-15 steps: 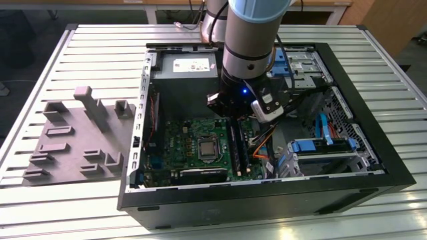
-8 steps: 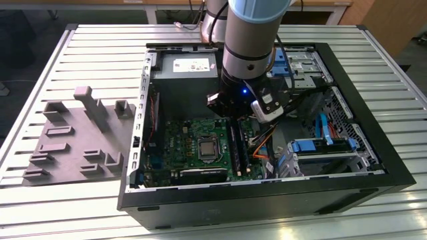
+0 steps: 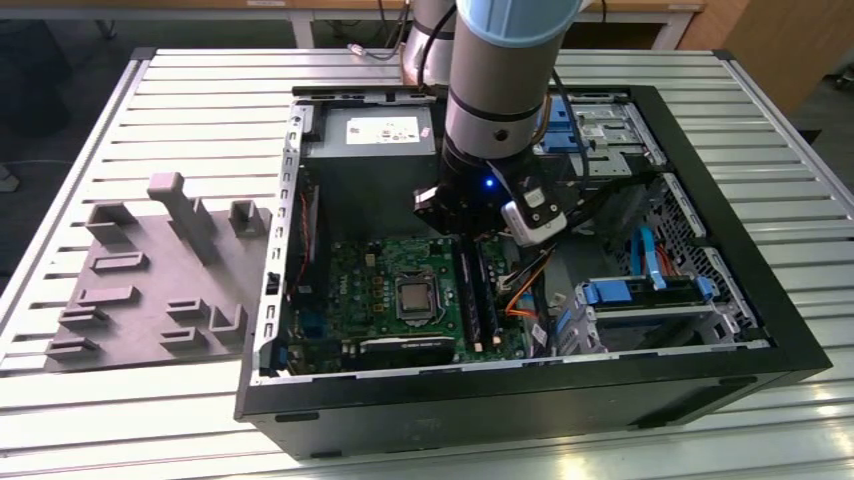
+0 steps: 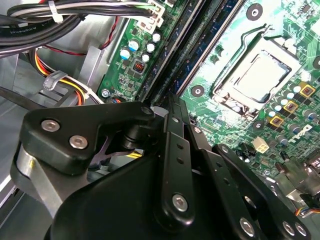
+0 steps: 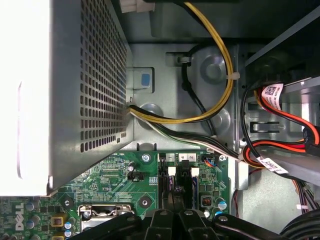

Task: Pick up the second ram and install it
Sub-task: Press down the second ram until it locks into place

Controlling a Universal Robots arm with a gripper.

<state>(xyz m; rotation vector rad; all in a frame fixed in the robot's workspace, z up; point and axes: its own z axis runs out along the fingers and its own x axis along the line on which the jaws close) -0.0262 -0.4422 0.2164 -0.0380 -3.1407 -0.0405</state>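
Gripper sits low inside the open computer case, over the motherboard at the memory slots. It is shut; cannot tell whether it holds anything. A dark memory stick stands in a slot directly under the gripper. Grey fixture block rests on the counter, well apart.

Green motherboard, black case, grey fixture block, yellow-black cable.
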